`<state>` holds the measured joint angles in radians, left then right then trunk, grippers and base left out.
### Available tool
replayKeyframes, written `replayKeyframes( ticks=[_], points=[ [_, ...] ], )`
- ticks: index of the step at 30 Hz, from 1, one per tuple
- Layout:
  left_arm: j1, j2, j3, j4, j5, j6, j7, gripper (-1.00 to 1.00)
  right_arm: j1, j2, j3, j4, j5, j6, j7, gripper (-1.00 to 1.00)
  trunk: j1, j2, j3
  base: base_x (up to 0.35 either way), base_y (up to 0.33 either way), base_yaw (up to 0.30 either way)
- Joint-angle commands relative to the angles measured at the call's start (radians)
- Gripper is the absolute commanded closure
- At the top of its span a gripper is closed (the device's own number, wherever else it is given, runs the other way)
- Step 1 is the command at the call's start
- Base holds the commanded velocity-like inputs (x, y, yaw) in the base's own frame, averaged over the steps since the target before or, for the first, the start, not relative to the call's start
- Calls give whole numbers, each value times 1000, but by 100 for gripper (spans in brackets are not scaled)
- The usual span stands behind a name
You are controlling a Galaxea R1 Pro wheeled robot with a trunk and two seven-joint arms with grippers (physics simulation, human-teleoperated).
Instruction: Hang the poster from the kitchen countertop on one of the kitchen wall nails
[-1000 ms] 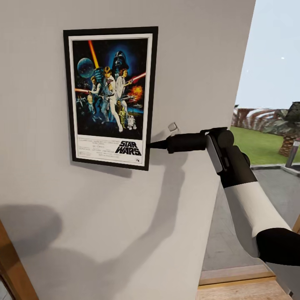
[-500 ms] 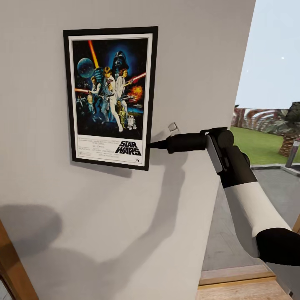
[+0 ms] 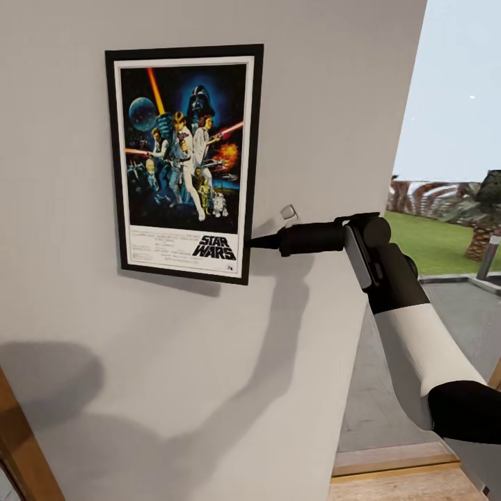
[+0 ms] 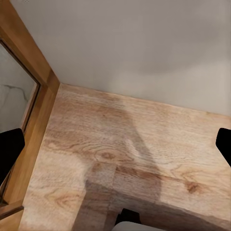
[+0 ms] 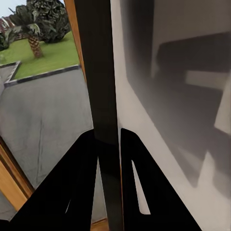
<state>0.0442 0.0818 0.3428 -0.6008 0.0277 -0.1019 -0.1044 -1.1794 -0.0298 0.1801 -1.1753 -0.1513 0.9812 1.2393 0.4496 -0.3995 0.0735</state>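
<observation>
Nothing has shifted since the earlier frames: poster, arm and camera all sit exactly as they did a second ago. Largest in the head view is the pale grey wall [image 3: 209, 348], which carries soft shadows of the robot's arm and body and ends at a vertical corner on the right, beyond which a lawn [image 3: 431, 243] with palm trees and a grey paved area lie outdoors. Against the upper left part of that wall hangs the poster [image 3: 184, 161], upright and flat, its thin black frame and white border around colourful figures on dark blue with the "STAR WARS" logo near its lower edge. The right arm [image 3: 417, 334], black and white, reaches in from the lower right corner of the view toward the poster's lower right corner. Its right gripper [image 3: 259, 242] meets the right edge of the frame just above that corner, and in the right wrist view the two black fingers [image 5: 79, 183] sit closed tight on either side of the dark frame edge, pinching it. From the left wrist camera, a wooden floor [image 4: 130, 159] meets the wall beside a wooden door frame [image 4: 33, 86], and the left gripper [image 4: 118, 144] shows only as dark finger tips at opposite edges, spread wide with nothing between them.
</observation>
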Motion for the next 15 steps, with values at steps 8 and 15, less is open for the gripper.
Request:
replayKeyframes(
  ticks=[8,15],
  points=[
    [0,-1,4,0,3,-1,-8,-100,4,-1,4,-38,-8,7,3,100,0,-1,0,0,0,0],
    [0,-1,4,0,3,-1,-8,-100,51,-3,6,-60,-8,-24,6,100,0,-1,0,0,0,0]
  ],
)
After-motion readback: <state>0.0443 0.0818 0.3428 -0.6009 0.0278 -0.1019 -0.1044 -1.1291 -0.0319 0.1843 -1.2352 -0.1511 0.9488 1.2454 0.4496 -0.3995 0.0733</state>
